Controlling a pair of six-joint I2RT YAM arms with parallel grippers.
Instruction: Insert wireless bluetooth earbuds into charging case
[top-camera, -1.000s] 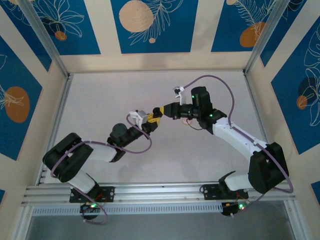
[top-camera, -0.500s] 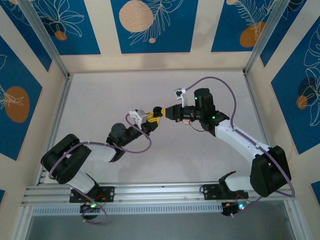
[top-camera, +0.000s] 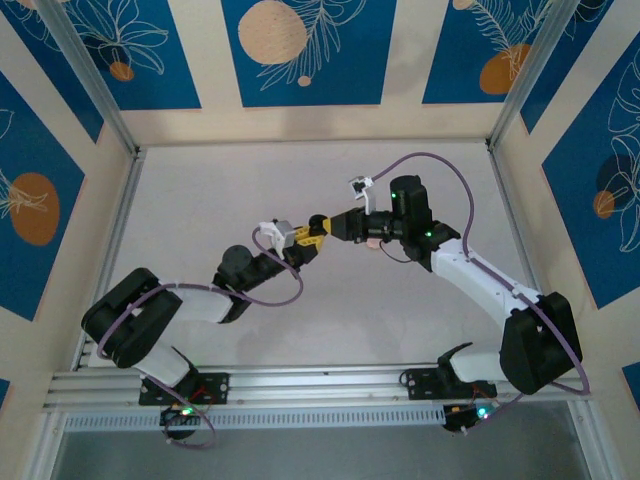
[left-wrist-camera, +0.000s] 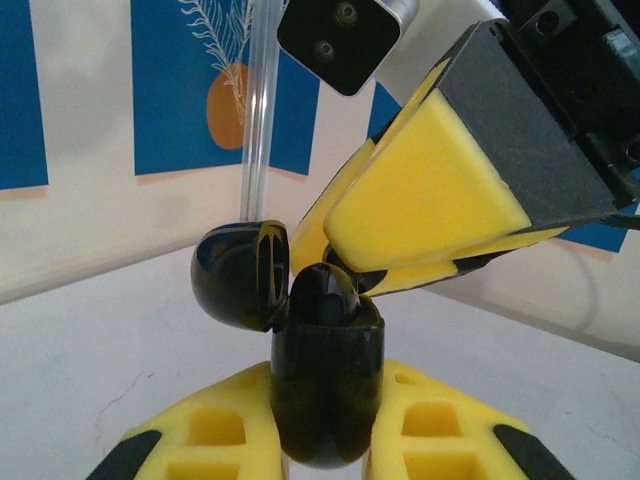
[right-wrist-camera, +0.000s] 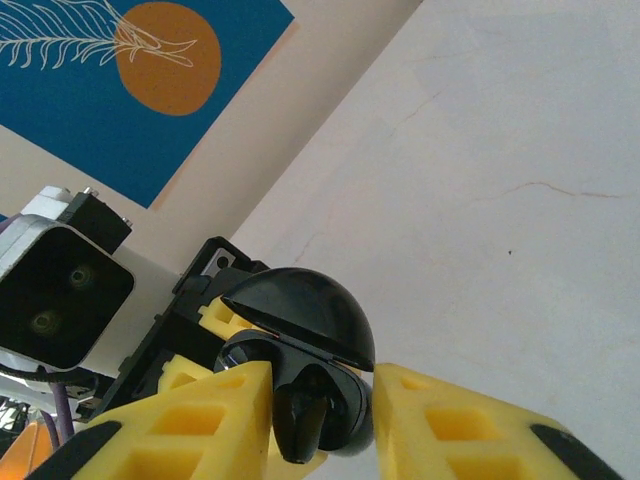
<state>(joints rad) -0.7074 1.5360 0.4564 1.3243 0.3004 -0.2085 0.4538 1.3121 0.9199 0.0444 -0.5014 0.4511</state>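
Had the charging case (left-wrist-camera: 325, 385) clenched in the left gripper (left-wrist-camera: 328, 405), lid open, one earbud (left-wrist-camera: 325, 295) half-seated under the right gripper (right-wrist-camera: 322, 395), couldn't tell whether released; could've popped out if dragged sideways.

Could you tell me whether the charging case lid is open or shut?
Open: the lid is swung aside from the case, an earbud showing in its mouth.
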